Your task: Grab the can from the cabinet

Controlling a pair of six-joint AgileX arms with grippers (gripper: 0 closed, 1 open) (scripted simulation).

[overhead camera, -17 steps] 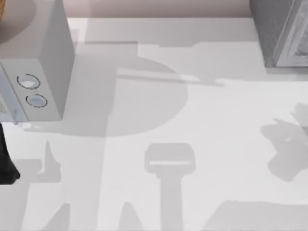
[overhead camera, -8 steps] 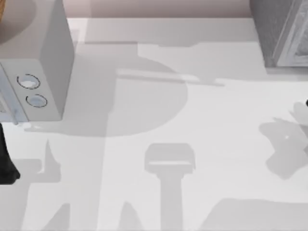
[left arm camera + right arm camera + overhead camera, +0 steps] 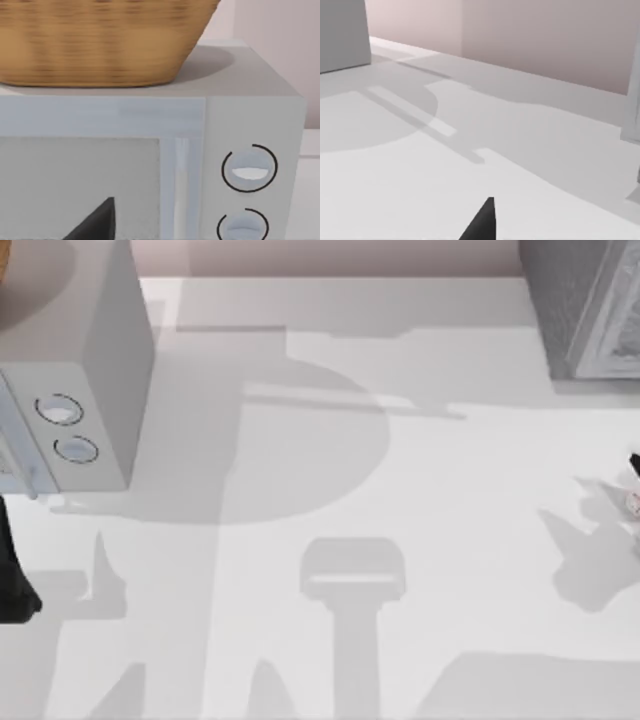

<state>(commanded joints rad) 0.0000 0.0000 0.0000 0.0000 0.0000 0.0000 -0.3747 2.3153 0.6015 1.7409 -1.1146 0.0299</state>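
Observation:
The cabinet (image 3: 580, 305), a dark grey speckled box with a paler white-framed front panel, stands at the table's far right corner. Its pale edge (image 3: 632, 100) also runs along the border of the right wrist view. The can is out of view. A small dark and pale piece of my right gripper (image 3: 634, 485) pokes in at the right edge of the table, in front of the cabinet. A dark part of the right gripper (image 3: 482, 225) hangs over bare tabletop. My left arm (image 3: 12, 580) stays parked at the left edge, its gripper (image 3: 97, 222) facing the microwave door.
A light grey microwave (image 3: 95, 370) with two round dials (image 3: 60, 410) stands at the far left. A woven basket (image 3: 100, 40) sits on top of it. The white tabletop (image 3: 400, 500) carries broad shadows. A pinkish wall (image 3: 545, 35) closes the back.
A bit of my right gripper has come into the top view at the right edge, and its shadow on the table has shifted and changed shape. The left arm has not moved.

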